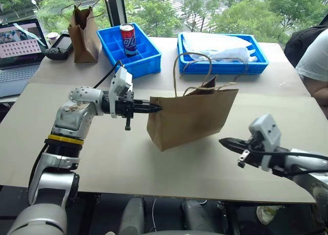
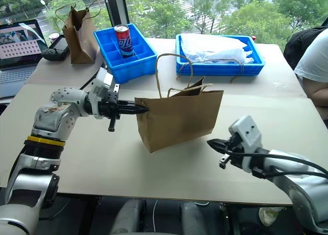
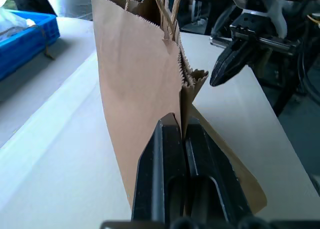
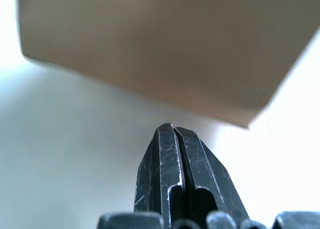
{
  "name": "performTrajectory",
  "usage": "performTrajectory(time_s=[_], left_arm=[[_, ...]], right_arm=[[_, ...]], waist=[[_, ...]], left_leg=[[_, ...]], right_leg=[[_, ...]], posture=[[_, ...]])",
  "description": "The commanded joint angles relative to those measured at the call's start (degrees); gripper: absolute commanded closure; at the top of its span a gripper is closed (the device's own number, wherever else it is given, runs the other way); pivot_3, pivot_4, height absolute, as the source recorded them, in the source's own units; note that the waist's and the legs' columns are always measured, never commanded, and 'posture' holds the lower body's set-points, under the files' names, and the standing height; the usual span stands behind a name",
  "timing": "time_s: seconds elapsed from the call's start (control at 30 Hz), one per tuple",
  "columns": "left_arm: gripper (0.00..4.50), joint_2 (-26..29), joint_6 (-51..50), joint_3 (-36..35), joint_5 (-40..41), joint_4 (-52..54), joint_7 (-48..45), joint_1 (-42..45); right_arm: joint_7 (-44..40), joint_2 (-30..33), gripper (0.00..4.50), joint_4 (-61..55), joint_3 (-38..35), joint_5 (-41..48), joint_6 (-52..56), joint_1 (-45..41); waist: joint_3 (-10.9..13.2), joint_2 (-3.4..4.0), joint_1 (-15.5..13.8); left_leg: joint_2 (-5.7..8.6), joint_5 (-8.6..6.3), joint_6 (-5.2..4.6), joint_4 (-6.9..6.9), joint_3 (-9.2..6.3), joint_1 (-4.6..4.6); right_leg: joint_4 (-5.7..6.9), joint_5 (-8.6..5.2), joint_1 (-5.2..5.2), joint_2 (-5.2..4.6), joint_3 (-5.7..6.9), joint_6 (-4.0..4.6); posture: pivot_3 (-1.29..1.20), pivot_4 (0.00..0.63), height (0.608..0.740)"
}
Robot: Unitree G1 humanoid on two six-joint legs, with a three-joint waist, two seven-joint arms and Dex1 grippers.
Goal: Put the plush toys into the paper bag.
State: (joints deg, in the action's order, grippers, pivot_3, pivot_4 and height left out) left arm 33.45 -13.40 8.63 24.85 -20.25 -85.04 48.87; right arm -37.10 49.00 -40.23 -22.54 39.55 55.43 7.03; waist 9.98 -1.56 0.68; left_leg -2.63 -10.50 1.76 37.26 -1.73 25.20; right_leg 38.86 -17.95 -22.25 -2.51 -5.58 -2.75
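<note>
Bag position first: paper bag sits mid-worktop, tilted, its right bottom corner lifted off the surface and its mouth and loop handles up, leaning toward the far side. Long axis runs left-right across my front, between both arms. My left pincer is closed on the bag's upper left side edge, pointing level toward the right along that long axis; the left wrist view shows the paper fold pinched between the closed fingers. My right pincer is fully closed and empty, hanging just off the bag's right lower corner, tips aimed at it, not touching. So left arm owns the bag; right is the free one and nearer the open right end. Plush toys: I can't see them on the worktop, possibly already inside, can't tell. Judgement: next move hinges on keeping the mouth upward while the left holds it.
</note>
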Motion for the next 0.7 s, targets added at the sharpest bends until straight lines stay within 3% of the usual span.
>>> performTrajectory(time_s=[0.03,0.17,0.3,0.43,0.7], left_arm=[[4.45,-1.5,15.4,2.3,-4.1,-11.8,-7.0,7.7],[4.45,-1.8,38.1,8.6,-7.0,-25.3,-7.5,15.6],[4.45,-2.8,58.8,10.1,-10.7,-36.3,-7.5,21.8],[4.45,-4.0,55.2,8.7,-5.9,-39.0,-7.5,24.4],[4.45,-3.6,46.7,9.1,-1.0,-39.7,-7.5,21.5]], right_arm=[[-0.8,1.3,4.50,1.1,-6.4,-2.0,-1.3,4.1],[0.1,1.1,4.50,2.8,-8.7,-5.0,-2.8,7.4],[2.0,-0.3,4.50,3.5,-9.3,-5.8,-3.6,6.1],[1.9,-0.9,4.50,3.0,-8.4,-4.1,-3.5,3.6],[1.4,0.2,4.50,4.3,-4.7,-3.8,-2.8,-2.1]], waist=[[0.0,-0.01,0.1],[0.0,-0.02,0.4],[0.0,-0.02,0.6],[0.0,-0.03,0.5],[0.0,-0.02,0.7]], left_leg=[[0.00,0.00,0.00,0.01,0.00,0.00],[0.00,0.00,-0.01,0.01,0.01,0.01],[0.00,0.00,-0.01,0.01,0.01,0.02],[0.02,0.00,-0.01,0.03,0.00,0.06],[0.01,0.00,-0.02,0.04,-0.03,0.06]], right_leg=[[0.00,0.00,0.00,0.00,-0.01,0.00],[0.00,0.00,-0.01,0.00,-0.03,-0.01],[0.00,0.00,-0.01,0.00,-0.06,-0.01],[0.01,-0.01,-0.02,-0.01,-0.05,-0.03],[0.06,-0.01,-0.02,0.01,-0.03,-0.04]], posture=[[0.00,0.150,0.707],[0.00,0.150,0.707],[0.00,0.150,0.707],[0.00,0.150,0.707],[0.00,0.150,0.707]])
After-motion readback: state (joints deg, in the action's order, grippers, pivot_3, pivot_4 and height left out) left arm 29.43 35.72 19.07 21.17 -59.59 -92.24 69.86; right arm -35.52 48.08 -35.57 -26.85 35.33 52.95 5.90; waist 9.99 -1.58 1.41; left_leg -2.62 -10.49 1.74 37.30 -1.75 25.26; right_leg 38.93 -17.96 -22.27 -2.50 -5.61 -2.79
